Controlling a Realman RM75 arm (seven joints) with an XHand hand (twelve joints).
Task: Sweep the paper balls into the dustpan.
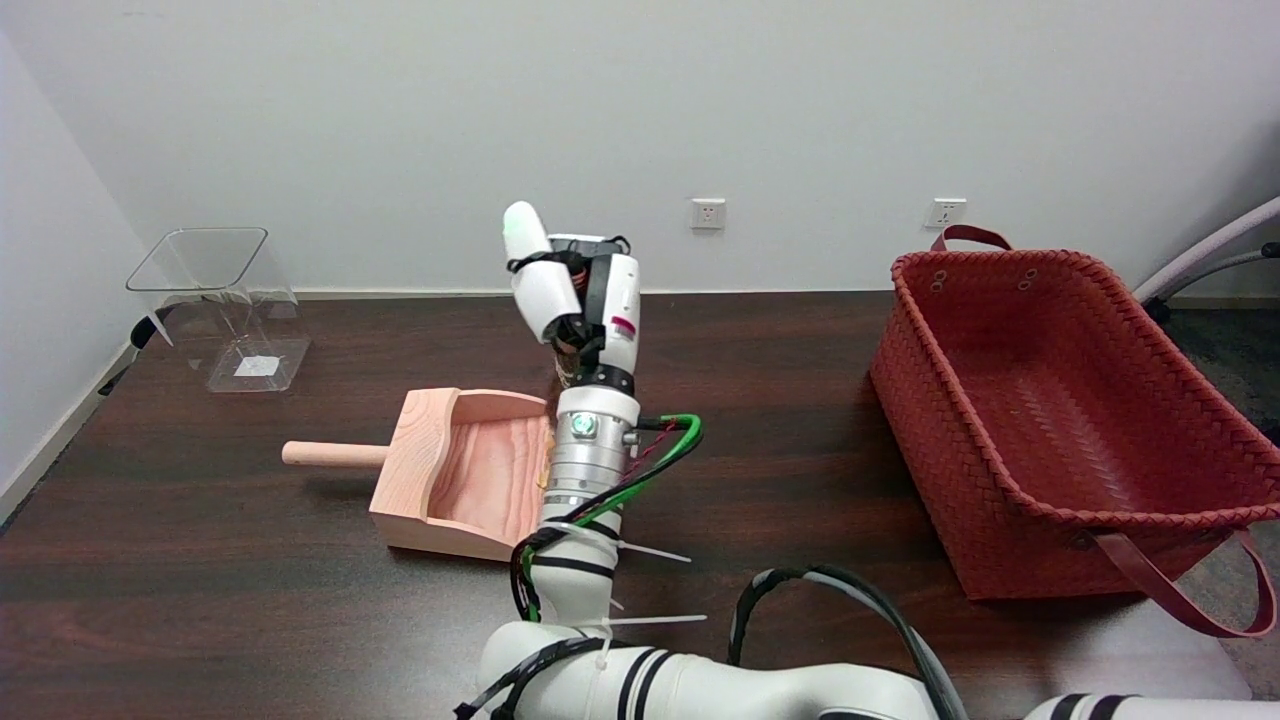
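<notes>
A: Dustpan [470, 470]: pale wood, lying on the dark table [200, 560], left of centre. Round handle points left, open mouth faces right.

B: Paper balls?

A: None that I can make out. The arm covers the table just past the dustpan's mouth, so anything there is hidden.

B: Right hand [575, 300]?

A: Raised above the table, just behind the dustpan's right edge, back of the hand toward the camera. One white fingertip points up and left. Whether the fingers hold anything, I cannot tell; the palm side is turned away.

B: Surroundings?

A: Red woven basket [1050, 420] with handles at the right, well apart from the dustpan. Clear plastic container [225, 305] at the far left corner.
</notes>
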